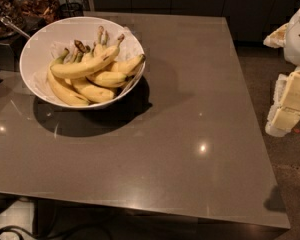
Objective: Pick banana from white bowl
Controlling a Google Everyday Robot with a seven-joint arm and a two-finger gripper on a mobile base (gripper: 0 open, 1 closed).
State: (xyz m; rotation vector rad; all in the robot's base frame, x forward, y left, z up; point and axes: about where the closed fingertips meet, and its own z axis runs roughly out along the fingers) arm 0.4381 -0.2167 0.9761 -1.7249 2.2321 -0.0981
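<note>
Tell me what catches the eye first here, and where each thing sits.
The white bowl stands out at the far left of the glossy grey-brown table. It is heaped with yellow fruit, and a long banana lies across the top of the other bananas. The pale gripper sits at the right edge of the view, beyond the table's side and well away from the bowl.

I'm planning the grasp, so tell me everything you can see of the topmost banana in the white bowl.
The banana is long, gently curved, ripe yellow with few dark specks. It lies atop the pile, slanting from lower left up to its short stem's brown tip. It rests on the other bananas inside the white bowl. The end effector is far off at the right edge, not touching it.
</note>
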